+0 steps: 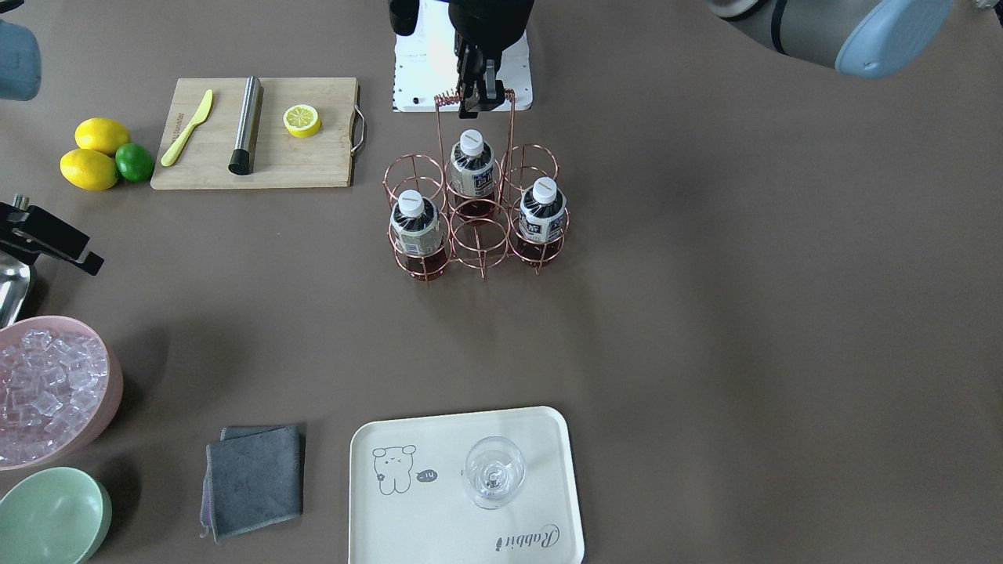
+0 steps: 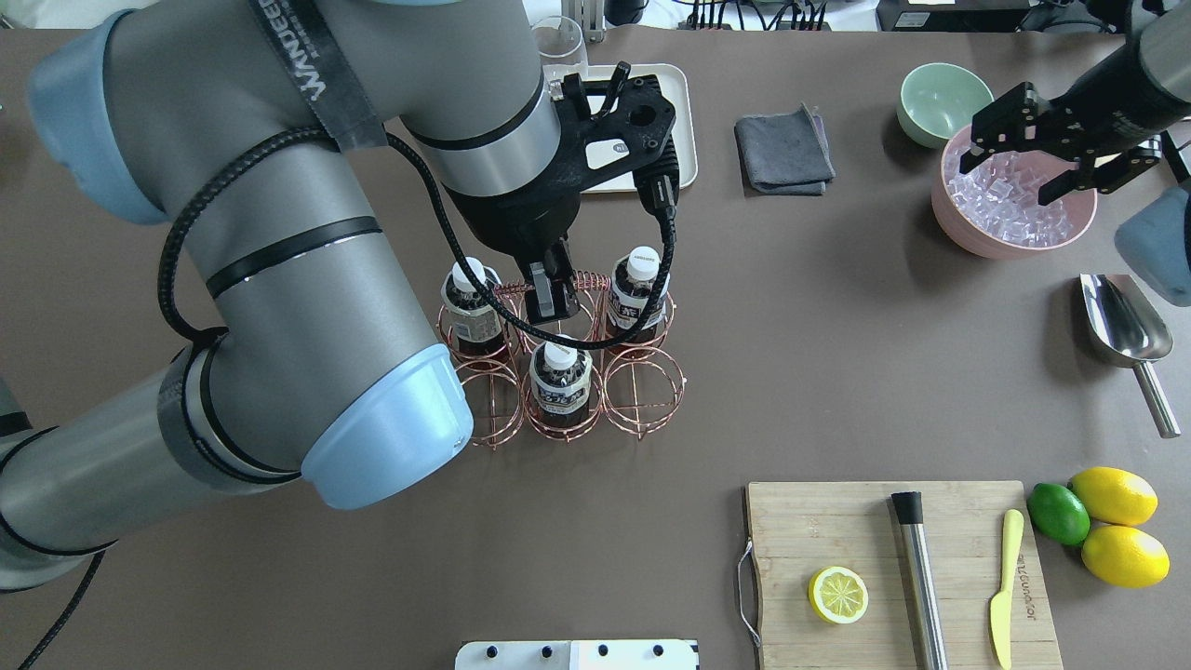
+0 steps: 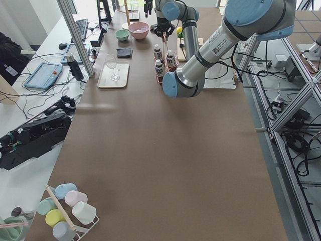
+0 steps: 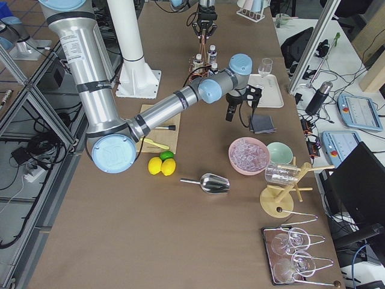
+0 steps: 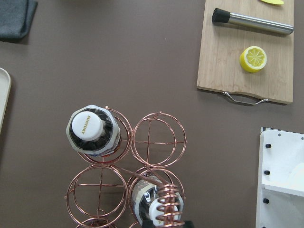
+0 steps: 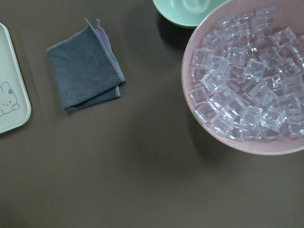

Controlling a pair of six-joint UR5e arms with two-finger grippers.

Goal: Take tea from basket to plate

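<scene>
The copper wire basket stands mid-table with three tea bottles in its cells. My left gripper is over the basket and shut on the coiled top of its tall handle. The left wrist view shows the coil right at the fingertips, two capped bottles and empty rings. The cream bear plate lies at the operators' edge with a wine glass on it. My right gripper is open and empty, hovering beside the pink ice bowl.
A grey cloth lies beside the plate, with a green bowl and the pink ice bowl further along. A metal scoop lies near them. A cutting board carries a knife, a steel bar and a half lemon; lemons and a lime lie beside it.
</scene>
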